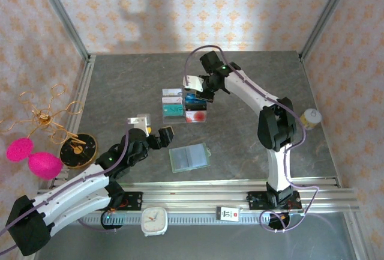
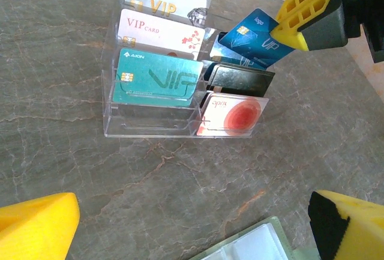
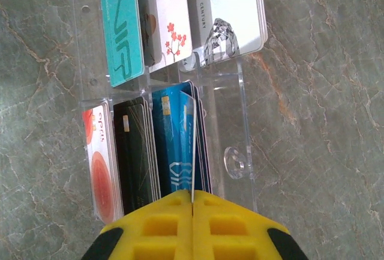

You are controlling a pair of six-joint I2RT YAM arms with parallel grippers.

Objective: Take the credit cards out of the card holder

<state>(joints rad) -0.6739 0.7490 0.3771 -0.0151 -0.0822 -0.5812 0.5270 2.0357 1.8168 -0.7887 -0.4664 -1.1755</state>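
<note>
A clear card rack [image 2: 150,129] sat mid-table, well behind the open card holder [image 1: 189,158], which lay flat nearer the arms. The rack had two columns side by side, each stepped in four rows from front to back, with cards standing in every row but the left column's front one and the right column's rearmost. Over the rearmost filled row of the right column, the right gripper [image 3: 193,203] pinched one credit card [image 2: 255,39] by its top edge, its lower edge down among the other cards in that slot. The left gripper [image 1: 157,131] hung just left of the card holder, fingers apart. A clock [image 1: 154,221] lay on the front rail, and a small jar [image 1: 311,117] stood at the table's right edge.
</note>
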